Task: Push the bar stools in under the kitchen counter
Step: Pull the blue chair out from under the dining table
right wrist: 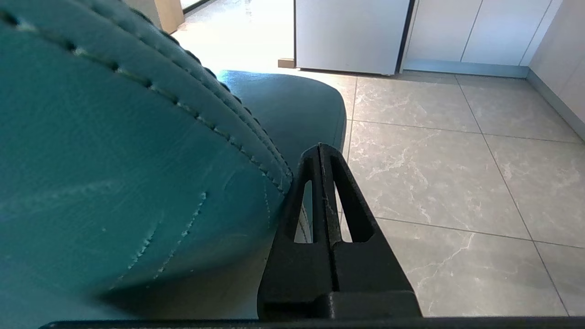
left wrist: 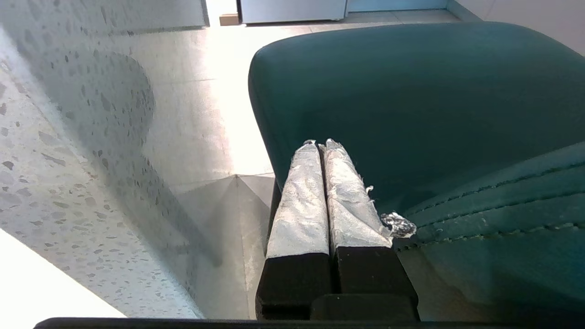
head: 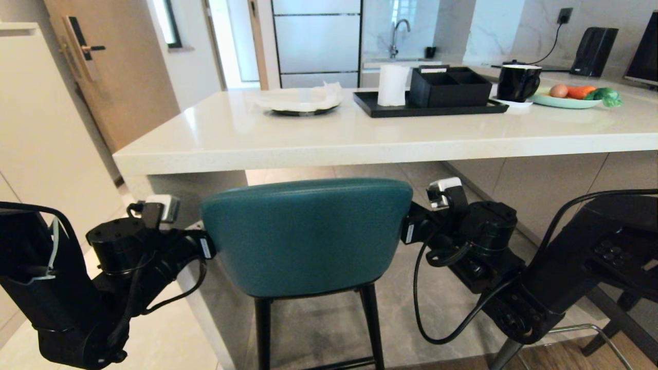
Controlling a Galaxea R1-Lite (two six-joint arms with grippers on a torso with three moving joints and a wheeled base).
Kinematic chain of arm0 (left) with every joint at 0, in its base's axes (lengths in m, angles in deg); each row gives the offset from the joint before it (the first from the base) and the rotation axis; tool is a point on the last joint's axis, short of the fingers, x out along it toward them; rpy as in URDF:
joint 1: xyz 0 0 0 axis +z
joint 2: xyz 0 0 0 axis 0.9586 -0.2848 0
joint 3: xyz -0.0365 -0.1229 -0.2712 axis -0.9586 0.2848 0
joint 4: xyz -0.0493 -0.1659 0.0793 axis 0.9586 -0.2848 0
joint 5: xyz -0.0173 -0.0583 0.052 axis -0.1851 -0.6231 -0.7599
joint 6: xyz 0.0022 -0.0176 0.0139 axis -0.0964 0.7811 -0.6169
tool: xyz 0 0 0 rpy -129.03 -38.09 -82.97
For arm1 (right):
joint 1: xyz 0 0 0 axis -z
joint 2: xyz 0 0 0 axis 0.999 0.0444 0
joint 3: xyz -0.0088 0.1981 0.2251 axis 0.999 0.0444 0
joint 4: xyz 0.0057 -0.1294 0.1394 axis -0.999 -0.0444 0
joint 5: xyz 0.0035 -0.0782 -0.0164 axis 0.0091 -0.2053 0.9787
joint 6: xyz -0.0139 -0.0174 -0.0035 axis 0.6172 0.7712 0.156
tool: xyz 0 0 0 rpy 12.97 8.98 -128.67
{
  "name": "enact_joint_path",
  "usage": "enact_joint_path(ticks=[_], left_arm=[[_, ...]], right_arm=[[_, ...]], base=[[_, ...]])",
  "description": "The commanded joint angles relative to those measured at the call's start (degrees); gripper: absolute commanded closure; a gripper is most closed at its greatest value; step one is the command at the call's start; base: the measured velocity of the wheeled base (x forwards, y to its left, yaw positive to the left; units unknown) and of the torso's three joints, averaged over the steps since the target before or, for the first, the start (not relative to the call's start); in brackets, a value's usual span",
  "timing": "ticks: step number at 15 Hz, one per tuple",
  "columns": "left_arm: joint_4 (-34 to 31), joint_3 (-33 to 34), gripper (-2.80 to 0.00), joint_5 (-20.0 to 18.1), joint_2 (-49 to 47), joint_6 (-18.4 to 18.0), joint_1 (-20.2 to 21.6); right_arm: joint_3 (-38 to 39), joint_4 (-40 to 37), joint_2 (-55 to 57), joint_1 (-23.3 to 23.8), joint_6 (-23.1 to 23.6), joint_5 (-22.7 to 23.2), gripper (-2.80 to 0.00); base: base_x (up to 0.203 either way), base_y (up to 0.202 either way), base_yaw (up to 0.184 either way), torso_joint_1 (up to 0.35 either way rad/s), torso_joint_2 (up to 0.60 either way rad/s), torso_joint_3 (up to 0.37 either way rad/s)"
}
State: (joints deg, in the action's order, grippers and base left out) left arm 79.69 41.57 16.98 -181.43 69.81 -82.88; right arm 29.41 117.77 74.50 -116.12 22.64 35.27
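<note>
Now the teal leather bar stool with the rounded back (head: 308, 234) stands between both claws, its backrest just near the thick off-white stone kitchen counter (head: 360, 136). Left gripper (left wrist: 320, 144), fingers pressed together, flanks its left edge; right gripper (right wrist: 321, 148), likewise closed, flanks its right.

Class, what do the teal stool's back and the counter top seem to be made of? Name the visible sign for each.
Teal stool: likely leather or faux leather; smooth, faint sheen, stitched seams.
Counter top: seemingly polished stone or composite; thick, glossy off-white slab with reflections.
</note>
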Motion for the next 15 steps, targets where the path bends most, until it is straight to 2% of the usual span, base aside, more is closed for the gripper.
enact_joint_path(ticks=[1, 4, 15], left_arm=[[0.5, 0.1, 0.00, 0.0, 0.1, 0.0, -0.8], [0.5, 0.0, 0.00, 0.0, 0.1, 0.0, -0.7], [0.5, 0.2, 0.00, 0.0, 1.8, 0.0, -1.3]], right_arm=[[0.2, 0.4, -0.2, -0.1, 0.1, 0.3, 0.00], [0.1, 0.4, -0.2, -0.4, 0.3, 0.3, 0.00], [0.3, 0.4, -1.0, -0.9, 0.4, 0.2, 0.00]], base=[[0.000, 0.000, 0.000, 0.000, 0.00, 0.000], [-0.034, 0.000, 0.002, 0.002, 0.00, -0.001], [-0.193, 0.000, -0.001, 0.001, 0.00, 0.002]])
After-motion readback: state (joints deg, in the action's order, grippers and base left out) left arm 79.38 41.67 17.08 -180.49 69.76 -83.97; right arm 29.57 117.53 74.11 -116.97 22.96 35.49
